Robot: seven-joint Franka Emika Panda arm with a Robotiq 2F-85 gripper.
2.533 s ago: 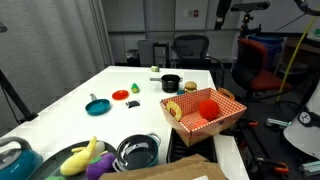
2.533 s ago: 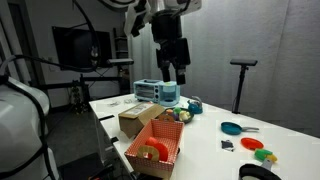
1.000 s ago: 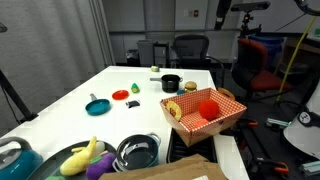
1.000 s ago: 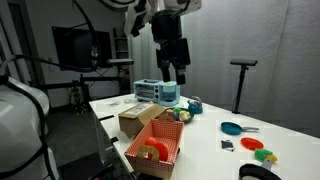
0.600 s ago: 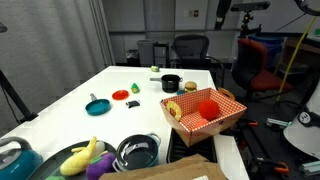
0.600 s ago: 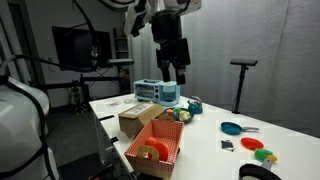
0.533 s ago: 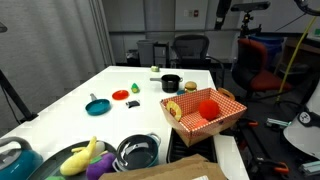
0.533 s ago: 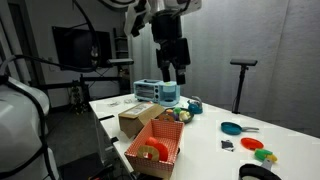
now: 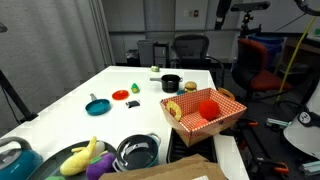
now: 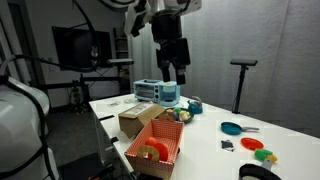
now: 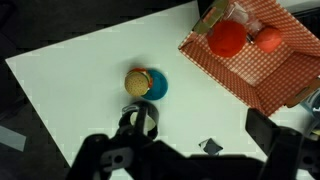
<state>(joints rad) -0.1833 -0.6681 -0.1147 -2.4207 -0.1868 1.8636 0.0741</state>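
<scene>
Fingers (image 11: 272, 140) spread apart, hovering well above the teal dish (image 11: 152, 86)

In the wrist view the hand (image 11: 195, 160) is a dark blur whose base runs off the bottom edge. The red-and-white checked basket (image 11: 280, 80) is cut by the top and right edges, and a small black scrap (image 11: 208, 146) on the white table (image 11: 70, 90) is too small to identify. In an exterior view the teal kettle (image 9: 12, 160) and brown cardboard box (image 9: 170, 172) are cropped at the near edge, and the small items at the table's far end (image 9: 155, 68) are too tiny to tell.
</scene>
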